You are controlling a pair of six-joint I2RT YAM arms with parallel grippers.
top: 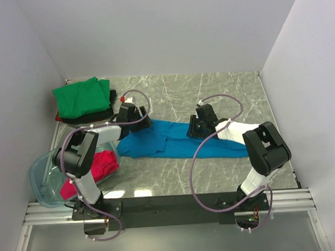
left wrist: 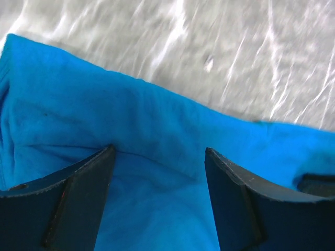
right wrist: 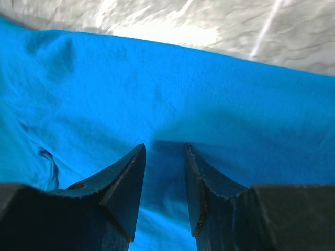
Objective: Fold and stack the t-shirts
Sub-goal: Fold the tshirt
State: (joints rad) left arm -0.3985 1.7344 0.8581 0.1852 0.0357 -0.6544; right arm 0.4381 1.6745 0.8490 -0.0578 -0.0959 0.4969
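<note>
A bright blue t-shirt (top: pixel 174 141) lies stretched left to right across the middle of the table. My left gripper (top: pixel 135 117) is at its far left edge. In the left wrist view it (left wrist: pixel 159 151) is wide open, with both fingertips down on the blue cloth (left wrist: pixel 157 125). My right gripper (top: pixel 199 124) is at the shirt's far edge, right of the middle. In the right wrist view it (right wrist: pixel 164 146) is open by a narrow gap over the flat blue cloth (right wrist: pixel 172 83). A folded green shirt (top: pixel 82 97) lies on a black shirt (top: pixel 97 115) at the far left. A magenta-red shirt (top: pixel 102 164) lies crumpled in the bin.
A clear plastic bin (top: pixel 42 176) stands at the near left beside the left arm's base. White walls close in the table on three sides. The marbled table (top: pixel 221 92) shows bare beyond the blue shirt.
</note>
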